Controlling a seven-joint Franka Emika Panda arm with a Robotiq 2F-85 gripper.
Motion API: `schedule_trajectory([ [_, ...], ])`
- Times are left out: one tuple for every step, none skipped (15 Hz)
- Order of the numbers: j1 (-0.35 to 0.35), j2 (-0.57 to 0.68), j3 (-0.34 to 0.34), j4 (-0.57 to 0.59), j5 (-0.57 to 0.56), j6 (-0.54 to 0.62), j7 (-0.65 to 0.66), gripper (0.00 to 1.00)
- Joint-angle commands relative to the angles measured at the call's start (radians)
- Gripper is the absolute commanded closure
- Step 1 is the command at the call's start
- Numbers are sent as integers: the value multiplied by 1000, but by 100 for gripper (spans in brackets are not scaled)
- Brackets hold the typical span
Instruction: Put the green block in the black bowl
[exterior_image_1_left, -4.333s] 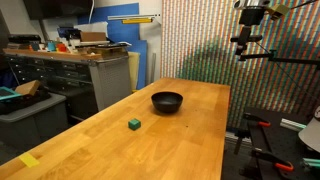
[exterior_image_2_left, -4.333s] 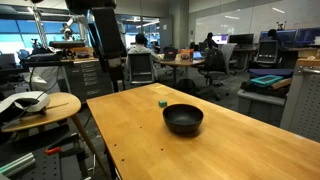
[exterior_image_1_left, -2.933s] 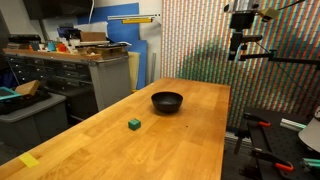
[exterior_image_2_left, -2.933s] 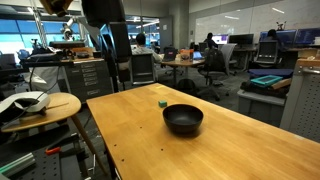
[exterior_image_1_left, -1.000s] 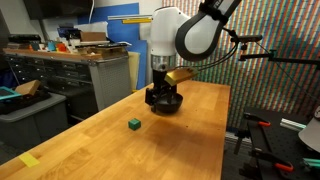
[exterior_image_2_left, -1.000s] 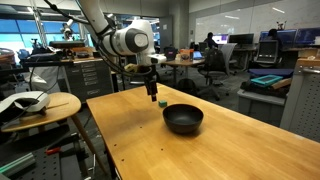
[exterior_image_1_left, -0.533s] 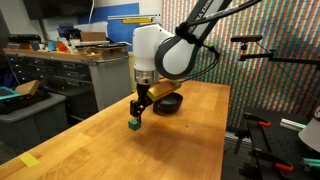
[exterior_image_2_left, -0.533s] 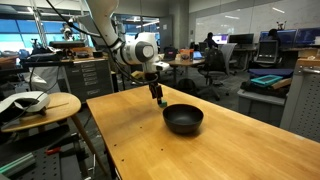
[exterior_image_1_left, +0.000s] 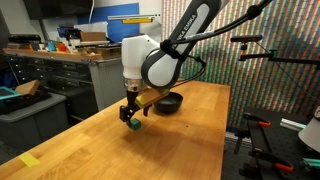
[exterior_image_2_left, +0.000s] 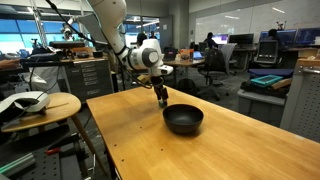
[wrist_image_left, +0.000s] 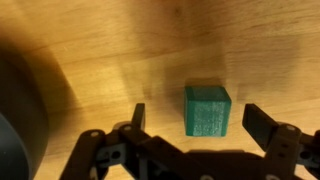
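**Fingers lowering around the green block: grasp pending**

The gripper (exterior_image_1_left: 131, 121) has moved in from well away and come down close to the table (exterior_image_1_left: 190, 140) near the black bowl. In the wrist view the fingers (wrist_image_left: 262, 122) stand spread apart. The green block (wrist_image_left: 207, 110) lies between them, untouched and nearer one finger. The block rests on the table, outside the bowl. Judgement: the approach is almost complete. What remains is to finish coming down, close, lift and carry the block to the bowl.

The green block (wrist_image_left: 207, 110) is plain dark green; the black bowl (exterior_image_2_left: 183, 119) glossy black (faint sheen); the desk (exterior_image_1_left: 190, 140) honey wood, grain-streaked; the fingers (wrist_image_left: 262, 123) black.
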Motion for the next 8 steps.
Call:
schedule_trajectory([
  [8,59,-15,77,30,-4,-28,23],
  [8,66,-16,85,32,-6,-30,26],
  [8,73,-16,91,35,-7,-33,34],
  [11,76,-19,94,34,-8,-33,42],
  [11,78,-20,96,34,-9,-36,52],
  [11,78,-19,96,36,-11,-38,58],
  [13,73,-21,94,34,-11,-39,67],
  [14,67,-21,90,34,-13,-42,73],
])
